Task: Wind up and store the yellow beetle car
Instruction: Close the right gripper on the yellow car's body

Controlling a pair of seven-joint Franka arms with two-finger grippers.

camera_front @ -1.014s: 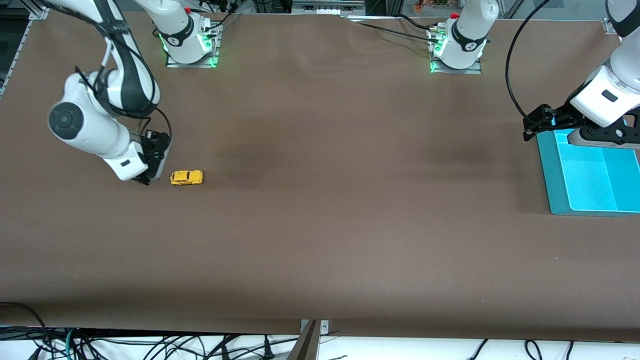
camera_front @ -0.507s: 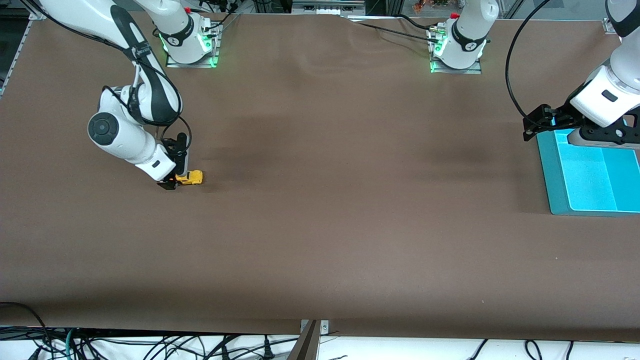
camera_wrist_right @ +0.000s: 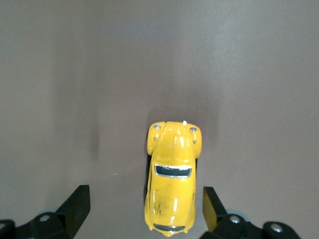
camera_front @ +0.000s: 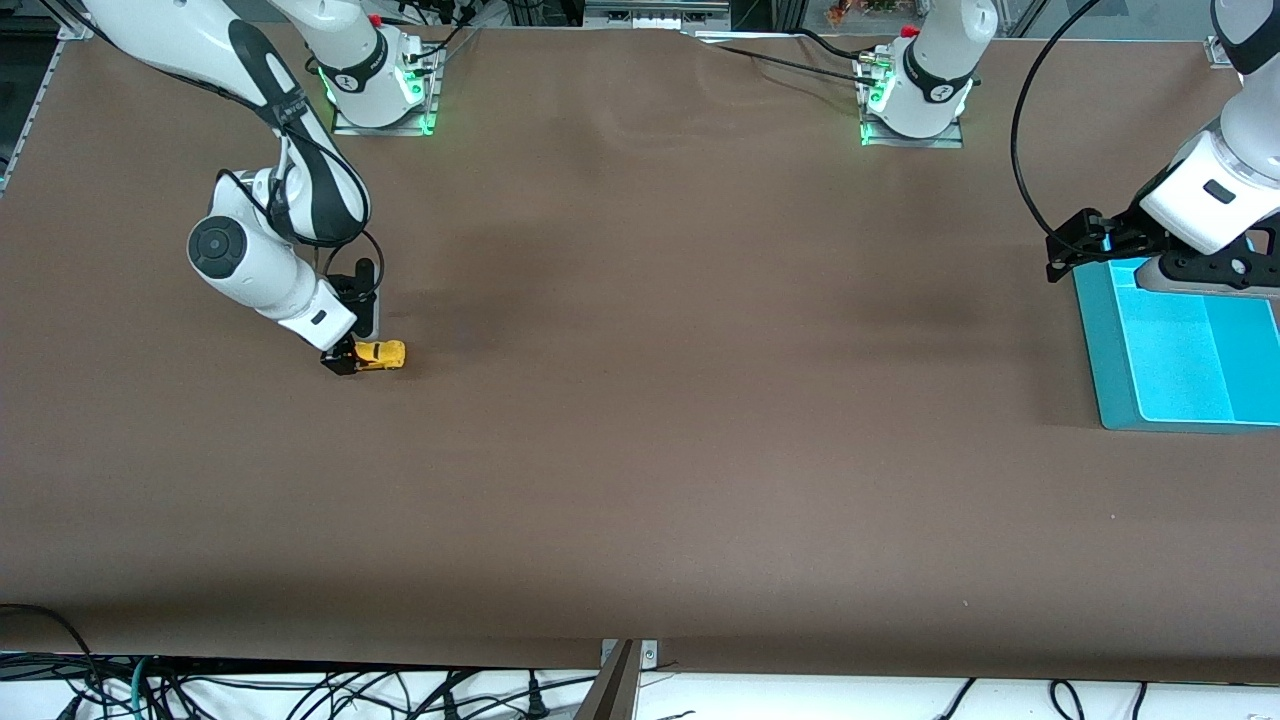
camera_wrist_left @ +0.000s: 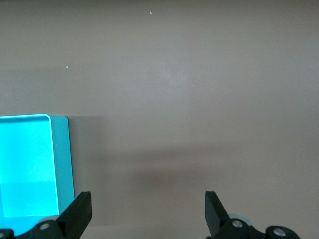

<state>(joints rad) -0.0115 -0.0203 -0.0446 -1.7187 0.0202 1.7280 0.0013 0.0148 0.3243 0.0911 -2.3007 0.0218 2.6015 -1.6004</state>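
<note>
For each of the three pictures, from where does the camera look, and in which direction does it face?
Front view: high across the table, facing both arm bases; shows both arms, toy car, blue tray.
Left wrist view: on the left arm, looking down past the open left pincer at the tray's corner.
Right wrist view: on the right arm, looking down; open right pincer straddles the car.
Shared: front and right wrist views show the car.

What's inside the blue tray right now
The blue tray shows only bare turquoise floor, with a divider line across it; no car. The left gripper and wrist hang over its rim, covering that edge, and part runs out of view.
</note>
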